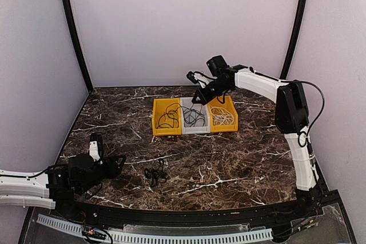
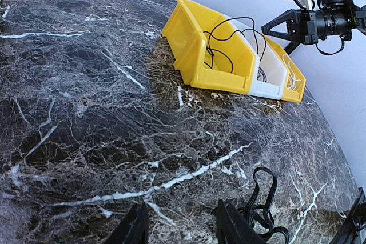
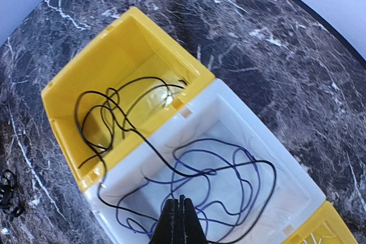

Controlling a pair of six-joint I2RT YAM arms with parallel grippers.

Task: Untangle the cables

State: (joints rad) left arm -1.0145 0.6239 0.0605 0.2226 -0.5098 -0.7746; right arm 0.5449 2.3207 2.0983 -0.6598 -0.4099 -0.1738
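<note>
A thin black cable (image 1: 167, 119) lies looped in the left yellow bin (image 1: 155, 119) and runs over the wall into the white middle bin (image 1: 189, 131); the right wrist view shows it clearly (image 3: 108, 112). A dark bluish-black cable (image 3: 229, 164) coils in the white bin (image 3: 251, 118). A white cable (image 1: 223, 115) lies in the right yellow bin (image 1: 231, 119). My right gripper (image 1: 199, 98) hovers above the white bin, jaws shut (image 3: 183, 221), with no cable seen in them. My left gripper (image 1: 108, 152) is open and empty (image 2: 182, 230) low over the table at front left.
A small black loopy bundle (image 1: 155, 174) lies on the dark marble table (image 1: 240, 158) just right of my left gripper's right finger (image 2: 231, 224); it also shows in the left wrist view (image 2: 263, 207). The three bins stand side by side at the table's middle back.
</note>
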